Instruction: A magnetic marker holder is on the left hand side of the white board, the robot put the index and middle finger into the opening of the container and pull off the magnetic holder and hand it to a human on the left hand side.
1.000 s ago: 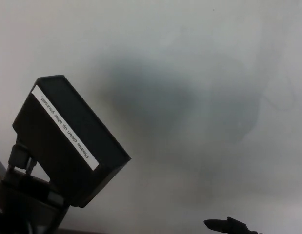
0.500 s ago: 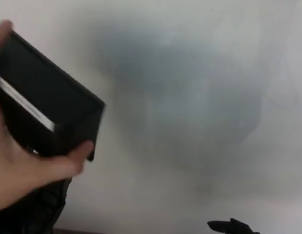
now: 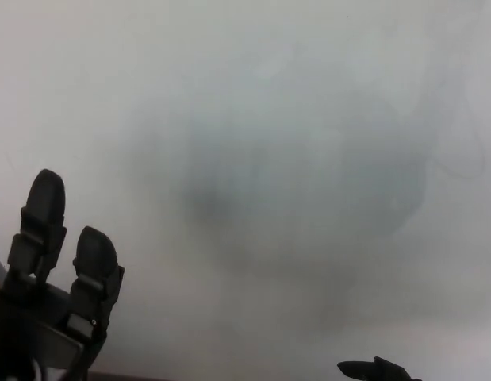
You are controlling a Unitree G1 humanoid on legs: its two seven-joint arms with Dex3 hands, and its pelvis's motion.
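Now empty, the left hand (image 3: 51, 305) at 8 o'clock raises 2 spread fingers (image 3: 43, 218) against the whiteboard (image 3: 308, 159); the marker holder is out of view. Retracting carelessly, judging by proximity, risks scraping it.

Whiteboard (image 3: 308, 159): grey smudged surface, filling view behind everything.

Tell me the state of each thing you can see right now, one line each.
Left hand: open, two fingers upright and apart, holding nothing.
Right hand: only a dark tip shows at the bottom edge; open or shut cannot be told.
Whiteboard: smudged grey with wiped marker residue, nothing attached in view.
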